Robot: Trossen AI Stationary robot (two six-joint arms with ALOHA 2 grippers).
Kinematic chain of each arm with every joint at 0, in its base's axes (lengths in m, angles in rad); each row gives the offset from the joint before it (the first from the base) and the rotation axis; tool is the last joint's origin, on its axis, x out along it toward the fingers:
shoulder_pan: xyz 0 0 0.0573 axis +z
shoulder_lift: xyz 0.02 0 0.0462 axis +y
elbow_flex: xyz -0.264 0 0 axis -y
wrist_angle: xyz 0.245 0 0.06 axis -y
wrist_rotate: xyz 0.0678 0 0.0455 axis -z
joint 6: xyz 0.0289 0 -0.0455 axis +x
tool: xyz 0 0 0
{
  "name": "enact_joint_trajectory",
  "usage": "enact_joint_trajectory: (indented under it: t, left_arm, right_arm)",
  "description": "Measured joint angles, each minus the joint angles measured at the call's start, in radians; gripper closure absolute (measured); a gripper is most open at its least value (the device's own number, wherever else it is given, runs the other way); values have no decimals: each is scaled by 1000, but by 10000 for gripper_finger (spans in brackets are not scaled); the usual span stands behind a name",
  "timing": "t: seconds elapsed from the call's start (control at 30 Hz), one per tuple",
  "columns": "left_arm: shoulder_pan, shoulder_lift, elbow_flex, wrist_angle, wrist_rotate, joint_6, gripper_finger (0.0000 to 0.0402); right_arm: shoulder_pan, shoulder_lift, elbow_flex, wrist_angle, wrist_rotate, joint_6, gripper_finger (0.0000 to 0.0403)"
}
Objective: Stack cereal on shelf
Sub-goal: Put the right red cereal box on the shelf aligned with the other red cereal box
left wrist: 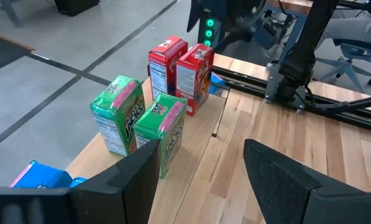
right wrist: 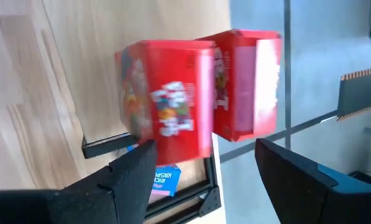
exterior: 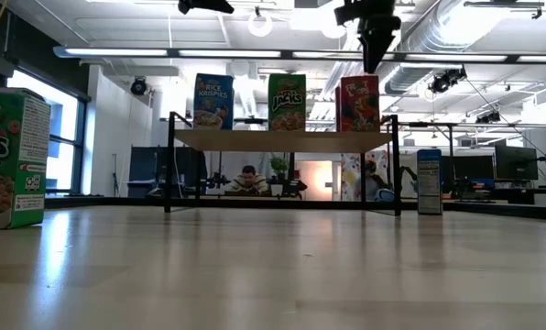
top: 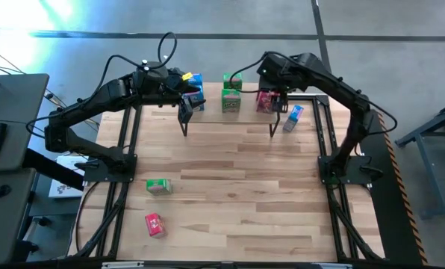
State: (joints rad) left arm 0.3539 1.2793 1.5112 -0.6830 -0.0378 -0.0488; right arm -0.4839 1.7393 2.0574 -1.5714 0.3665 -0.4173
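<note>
Hovering with fingers parted and empty over red cereal boxes (right wrist: pixel 173 106) on the shelf (exterior: pixel 282 139), right gripper (right wrist: pixel 201 171), left gripper (left wrist: pixel 201 168) likewise released, probably next fetching green box (top: pixel 158 186) from tabletop (top: pixel 245 179).

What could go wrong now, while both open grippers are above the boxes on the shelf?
1. The right gripper hangs open just over the two red boxes, which stand close together; a careless move may tip one off the shelf.
2. The left gripper is near the green boxes and may knock them.
3. A blue box stands on the table beside the shelf's leg, awkward to grasp.
</note>
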Motion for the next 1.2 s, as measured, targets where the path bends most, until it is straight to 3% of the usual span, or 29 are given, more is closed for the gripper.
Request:
enact_joint_trajectory:
  t: [0.47, 0.77, 1.2]
  left_arm:
    - [0, 0, 0, 0, 0, 0, 181]
    - [0, 0, 0, 0, 0, 0, 181]
    - [0, 0, 0, 0, 0, 0, 181]
  right_arm:
    - [0, -53, 3, 1, -135, 212, 139]
    - [1, -74, -124, 0, -180, 406, 139]
    - [6, -85, -224, 13, -176, 438, 139]
